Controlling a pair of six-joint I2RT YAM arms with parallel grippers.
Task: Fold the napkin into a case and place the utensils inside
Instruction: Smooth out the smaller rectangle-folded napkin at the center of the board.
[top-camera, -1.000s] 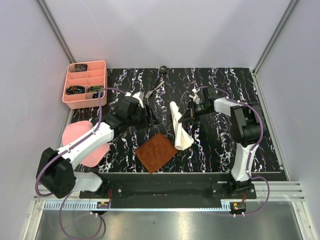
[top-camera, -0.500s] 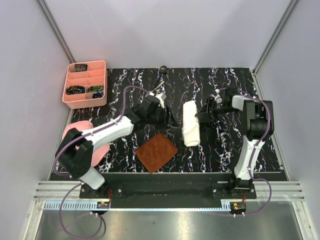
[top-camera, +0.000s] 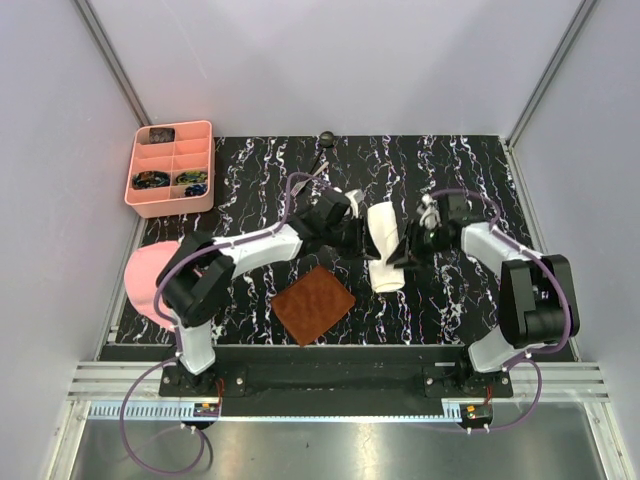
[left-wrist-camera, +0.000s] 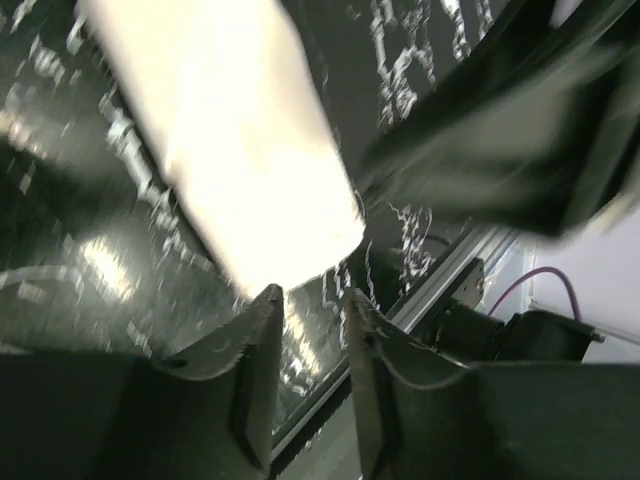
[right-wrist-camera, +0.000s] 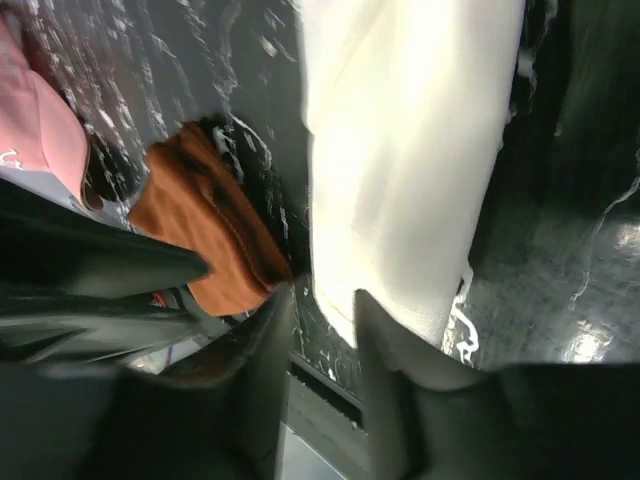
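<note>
The napkin lies folded into a narrow cream-white strip, the case, on the black marbled table, right of the brown mat. My left gripper sits at the strip's left edge; in the left wrist view its jaws are open and empty, just short of the strip's end. My right gripper is at the strip's right edge; in its wrist view the jaws are open, with the cloth just beyond the fingertips. The dark spoon and the grey fork lie at the back of the table.
A pink compartment tray stands at the back left. A pink round thing lies at the table's left edge. The brown mat also shows in the right wrist view. The left arm's purple cable loops over the fork area.
The napkin, hanging twisted from the right gripper a second ago, now lies flat as a strip. The left gripper has swung right to it, and the right gripper has moved level beside it.
</note>
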